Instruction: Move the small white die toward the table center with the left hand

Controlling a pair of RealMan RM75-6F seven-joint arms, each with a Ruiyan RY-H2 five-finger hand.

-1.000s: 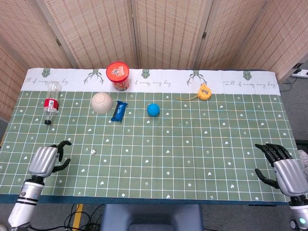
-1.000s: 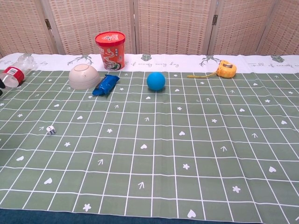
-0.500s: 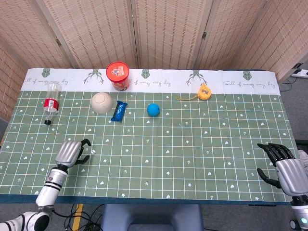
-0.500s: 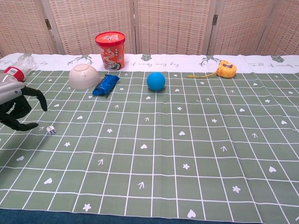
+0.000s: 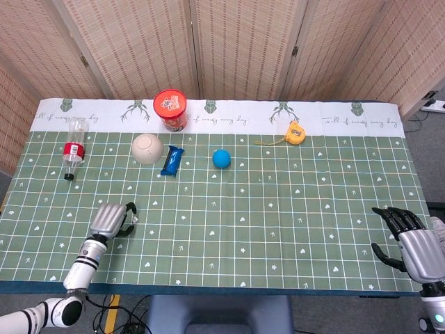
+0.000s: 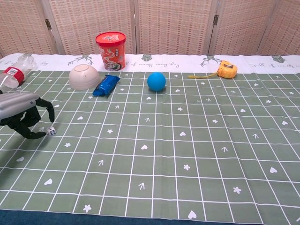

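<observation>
Chest view has the die (image 6: pixel 51 131) sitting on the green grid cloth (image 6: pixel 187 140) at the left side, well off from the table middle. The left hand (image 6: pixel 23 115) is just left of it, fingers (image 6: pixel 47 107) curled down around the die, and one tip looks to be touching it, but I can't tell if it's actually pinched or just caged. Head view shows the same hand (image 5: pixel 111 219) with the die (image 5: pixel 134 219) poking out just past its fingertips. It's a cube, so no long axis to speak of, and the pips are too small to read.

Further back sit a bowl (image 6: pixel 83 76) turned upside down, a blue packet (image 6: pixel 106 85) just beside it, a red cup (image 6: pixel 110 50), a ball (image 6: pixel 156 81), a bottle (image 6: pixel 15 72) on its side and a yellow tape measure (image 6: pixel 227 70). The right hand (image 5: pixel 416 245) is at the near right corner, fingers spread, holding nothing.
</observation>
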